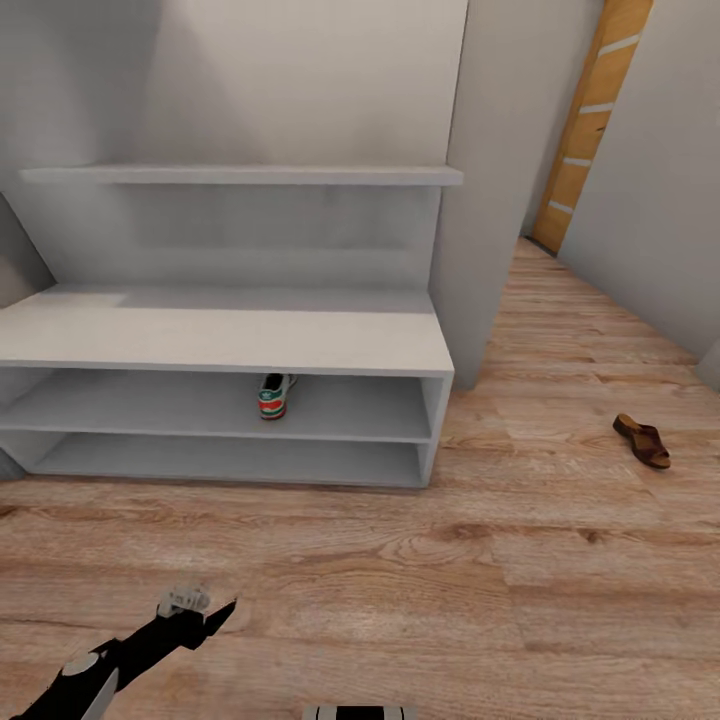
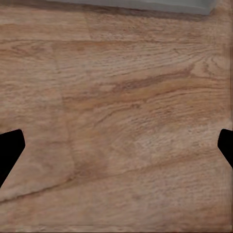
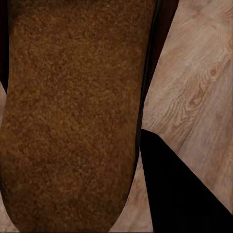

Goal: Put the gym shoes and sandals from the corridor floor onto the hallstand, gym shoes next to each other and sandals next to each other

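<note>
One gym shoe (image 1: pixel 273 395) stands on the upper open shelf of the pale-grey hallstand (image 1: pixel 220 340), heel toward me. A dark brown sandal (image 1: pixel 642 441) lies on the corridor floor (image 1: pixel 480 570) to the right of the rack. The other sandal (image 3: pixel 73 116) shows its brown footbed very close in the right wrist view, with my right gripper (image 3: pixel 97 141) shut on it and one black finger (image 3: pixel 179 194) beside it. My left gripper (image 1: pixel 200 612) hangs open over bare planks, its fingertips (image 2: pixel 9 150) wide apart with nothing between them.
A floating wall shelf (image 1: pixel 240 175) hangs above the bench top. A grey wall panel (image 1: pixel 490 200) stands at the rack's right end. The corridor runs back on the right to a wooden door (image 1: pixel 590 120). Open floor lies in front of the rack.
</note>
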Controlling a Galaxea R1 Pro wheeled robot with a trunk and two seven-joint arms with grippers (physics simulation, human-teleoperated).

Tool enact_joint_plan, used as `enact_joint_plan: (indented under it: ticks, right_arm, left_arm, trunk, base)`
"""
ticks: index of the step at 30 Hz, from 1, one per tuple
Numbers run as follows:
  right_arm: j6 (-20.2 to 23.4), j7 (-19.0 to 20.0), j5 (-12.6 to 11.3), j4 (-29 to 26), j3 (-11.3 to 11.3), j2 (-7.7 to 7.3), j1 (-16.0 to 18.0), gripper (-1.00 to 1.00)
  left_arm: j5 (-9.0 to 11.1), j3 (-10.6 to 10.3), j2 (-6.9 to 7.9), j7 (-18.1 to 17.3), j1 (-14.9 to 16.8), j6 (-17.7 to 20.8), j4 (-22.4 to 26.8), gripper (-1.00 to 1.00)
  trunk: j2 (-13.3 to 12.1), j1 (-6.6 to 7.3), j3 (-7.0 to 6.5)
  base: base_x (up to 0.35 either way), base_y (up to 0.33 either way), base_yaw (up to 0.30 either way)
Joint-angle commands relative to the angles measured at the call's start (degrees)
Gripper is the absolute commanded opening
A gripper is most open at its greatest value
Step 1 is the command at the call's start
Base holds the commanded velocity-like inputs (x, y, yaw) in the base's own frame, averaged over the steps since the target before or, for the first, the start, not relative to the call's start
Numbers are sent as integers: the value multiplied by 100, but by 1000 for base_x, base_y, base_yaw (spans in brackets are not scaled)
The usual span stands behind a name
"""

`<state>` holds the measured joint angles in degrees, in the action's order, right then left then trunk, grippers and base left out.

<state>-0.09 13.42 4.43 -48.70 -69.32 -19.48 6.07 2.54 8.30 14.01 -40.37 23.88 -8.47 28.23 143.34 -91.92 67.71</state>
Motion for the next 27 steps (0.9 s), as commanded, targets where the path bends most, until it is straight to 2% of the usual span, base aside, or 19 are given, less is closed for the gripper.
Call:
enact_joint_plan:
  ticks: [1,3,4,6,8,9,11,13,20,27]
  right_arm:
    - [1,42,24,-8,16,22,8,-100]
    - [-4,40,19,-12,119,82,8,-100]
    - [-22,40,16,-14,197,220,8,-100]
    - [-75,39,18,-20,216,317,8,-100]
    - [-379,36,16,13,232,448,8,-100]
    - [-846,30,0,304,230,759,8,-100]
    - [-1054,26,2,350,228,850,8,-100]
    - [-1297,25,5,399,225,914,8,-100]
    - [-1314,34,5,405,226,920,8,-100]
    - [-1317,44,-1,410,226,927,8,-100]
  left_arm:
    - [26,55,4,-68,-45,-66,-36,100]
    - [21,129,2,-129,-148,-196,-113,100]
    - [19,181,-2,-166,-241,-347,-174,100]
    - [20,198,-3,-174,-270,-391,-188,100]
    - [31,213,-7,-181,-296,-437,-201,100]
    - [46,215,-20,-189,-299,-446,-199,100]
    - [48,217,-21,-190,-300,-445,-196,100]
    - [53,224,-14,-217,-300,-445,-195,100]
    - [54,224,-13,-233,-299,-452,-195,100]
    - [57,224,-13,-235,-302,-445,-195,100]
  trunk:
    - [2,1,4]
    - [2,1,4]
    - [2,1,4]
    - [2,1,4]
    - [2,1,4]
    - [2,1,4]
    - [2,1,4]
    - [2,1,4]
    - [2,1,4]
    - [2,1,4]
  base:
    - [-5,0,0]
    - [-3,0,0]
    - [0,0,0]
    - [0,0,0]
    - [0,0,0]
    - [0,252,0]
    - [0,278,0]
    - [0,298,0]
    - [-23,308,0]
    - [-147,296,0]
